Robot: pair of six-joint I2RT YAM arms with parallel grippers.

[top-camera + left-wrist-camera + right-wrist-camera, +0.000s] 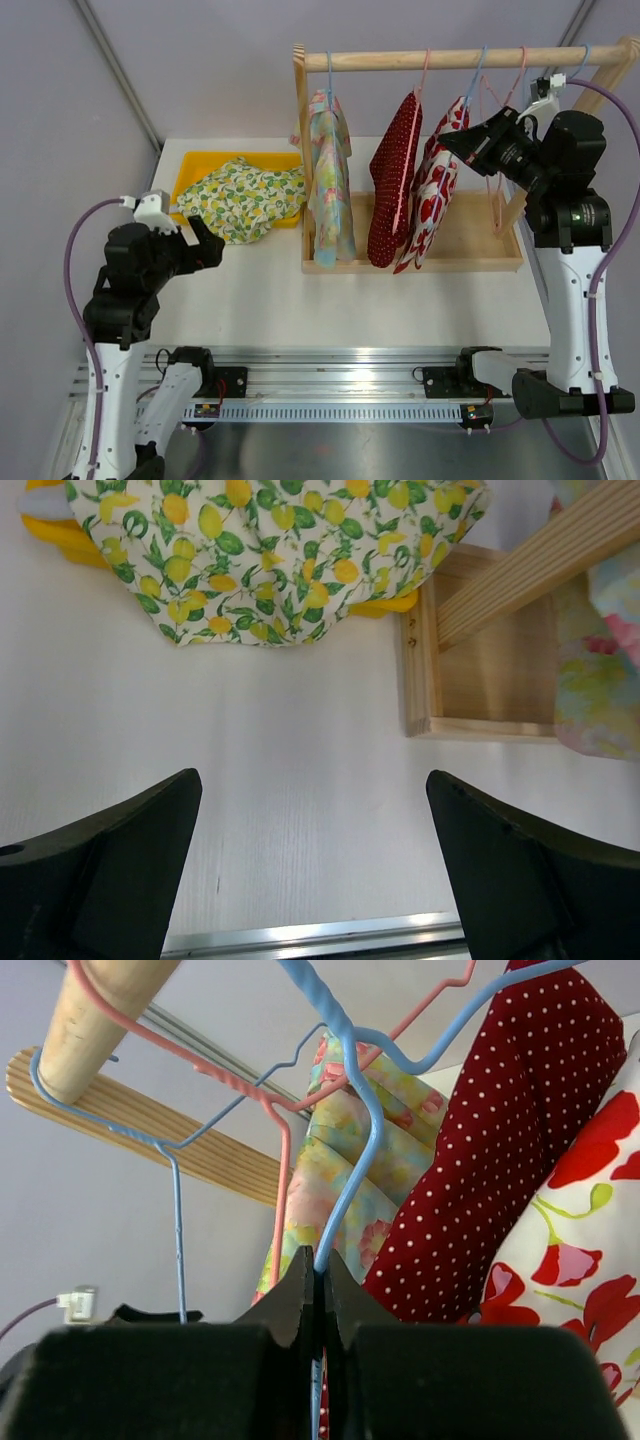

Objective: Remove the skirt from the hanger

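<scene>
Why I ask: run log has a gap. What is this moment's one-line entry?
right pincer: shut on blue hanger | left pincer: open over table | red-flower skirt: on rack

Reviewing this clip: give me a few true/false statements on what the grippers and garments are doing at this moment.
1. The right gripper is shut on the wire of a blue hanger. True.
2. The left gripper holds the lemon-print garment. False: it is open and empty above the table; the garment lies on the yellow tray.
3. Three skirts hang from the wooden rail: a pastel floral skirt, a polka-dot skirt and a red-flower skirt. True.
4. The polka-dot skirt lies in the tray. False: it hangs between the other two.
</scene>
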